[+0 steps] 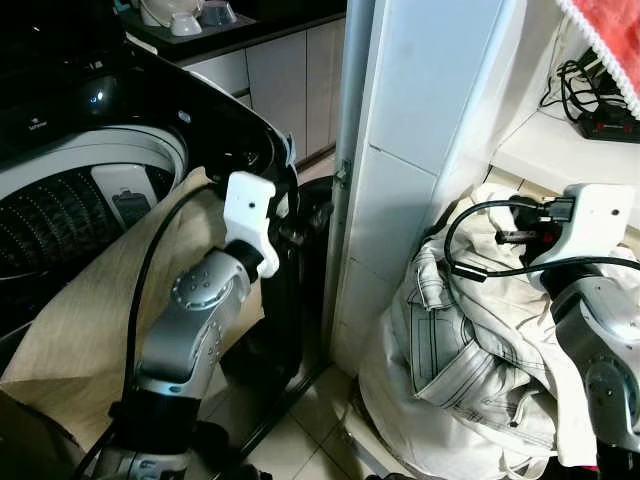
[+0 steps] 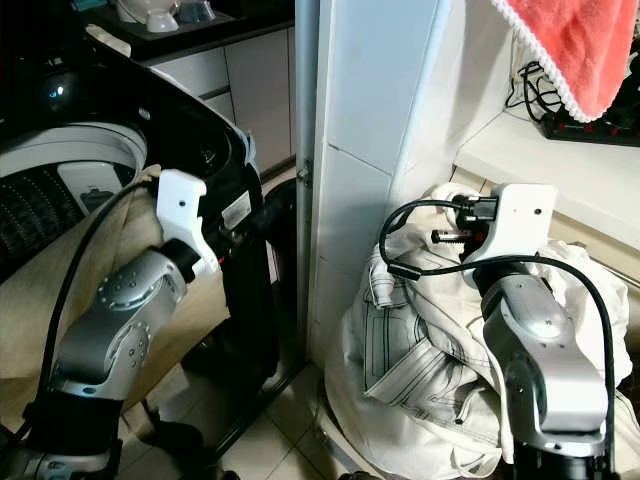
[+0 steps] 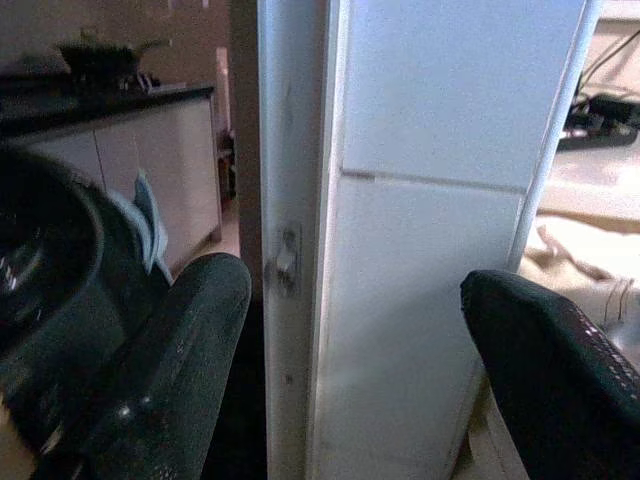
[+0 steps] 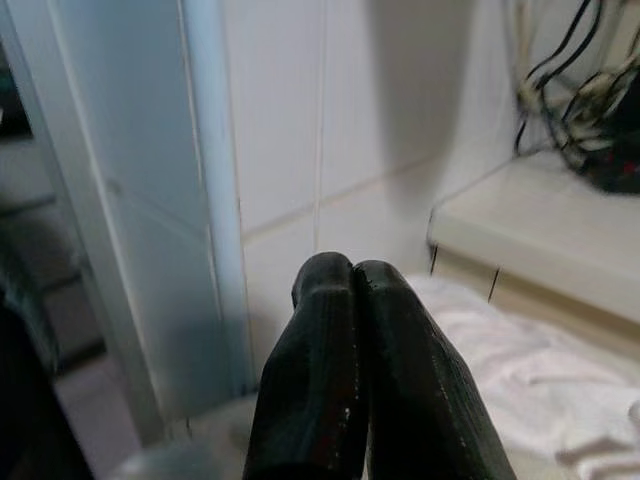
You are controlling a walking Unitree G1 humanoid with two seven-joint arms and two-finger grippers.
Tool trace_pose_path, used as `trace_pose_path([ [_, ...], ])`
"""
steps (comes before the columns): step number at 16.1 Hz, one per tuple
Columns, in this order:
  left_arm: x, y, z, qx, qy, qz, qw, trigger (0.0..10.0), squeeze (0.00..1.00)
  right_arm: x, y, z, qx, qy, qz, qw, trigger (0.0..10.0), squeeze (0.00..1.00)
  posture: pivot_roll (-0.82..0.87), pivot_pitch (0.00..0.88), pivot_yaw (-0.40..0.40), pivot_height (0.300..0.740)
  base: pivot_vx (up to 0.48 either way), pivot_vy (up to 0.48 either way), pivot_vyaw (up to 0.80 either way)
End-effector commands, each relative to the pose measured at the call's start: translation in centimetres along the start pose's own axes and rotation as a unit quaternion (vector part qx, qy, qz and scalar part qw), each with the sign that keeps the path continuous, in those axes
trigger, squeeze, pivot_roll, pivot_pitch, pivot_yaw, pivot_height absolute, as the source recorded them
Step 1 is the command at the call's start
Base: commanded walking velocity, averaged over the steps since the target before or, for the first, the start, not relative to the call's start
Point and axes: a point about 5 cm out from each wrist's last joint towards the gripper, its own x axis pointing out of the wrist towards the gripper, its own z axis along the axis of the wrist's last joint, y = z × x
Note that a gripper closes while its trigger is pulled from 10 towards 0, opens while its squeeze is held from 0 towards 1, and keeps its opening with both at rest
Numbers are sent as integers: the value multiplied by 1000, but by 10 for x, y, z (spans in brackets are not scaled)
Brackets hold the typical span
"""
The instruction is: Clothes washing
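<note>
our left claw gapes wide beside the washing machine; our right claw is pinched closed, empty, above the heaped white clothes.

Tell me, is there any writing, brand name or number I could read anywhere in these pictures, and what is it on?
No text here can be read.
Washing machine: a small pale mark on its dark top panel, too small and blurred to read.
Label on the washing machine's black front: white sticker, print too small to read.
Panel inside the drum rim: grey block with markings, blurred.
Robot arms and the white clothes pile: no lettering visible.
</note>
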Motion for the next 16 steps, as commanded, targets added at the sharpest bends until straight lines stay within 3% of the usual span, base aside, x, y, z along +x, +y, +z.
trace_pose_path([
  [1,5,-3,11,9,-21,-1,1000,10000,0,-4,3,4,11,-17,0,1000,10000,0,-95,0,3,740,0,0,0],
  [6,10,-8,12,6,-15,-6,1000,10000,0,-6,9,-5,21,-7,-2,1000,10000,0,-102,0,16,740,0,255,-239],
  [16,5,-2,2,5,17,6,1000,10000,0,-6,5,-19,15,38,-13,999,10000,0,-102,0,7,740,0,0,0],
])
